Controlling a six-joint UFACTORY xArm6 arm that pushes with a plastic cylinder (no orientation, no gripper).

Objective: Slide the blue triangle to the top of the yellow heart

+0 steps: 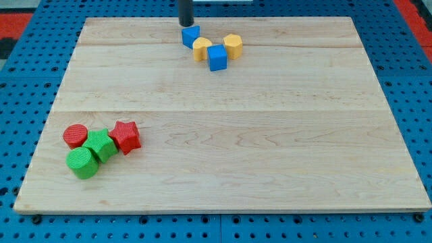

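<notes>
The blue triangle [190,36] sits near the view's top centre of the wooden board, touching the upper left of the yellow heart [202,48]. My tip [185,24] is just above the blue triangle, at its top edge, touching or nearly touching it. A blue cube [217,58] lies to the right of the yellow heart, slightly lower, and a yellow hexagon [233,46] lies to the right of the heart.
At the view's lower left is a cluster: a red cylinder [75,136], a green block [100,145], a green cylinder [83,163] and a red star [125,136]. The wooden board [270,135] lies on a blue pegboard.
</notes>
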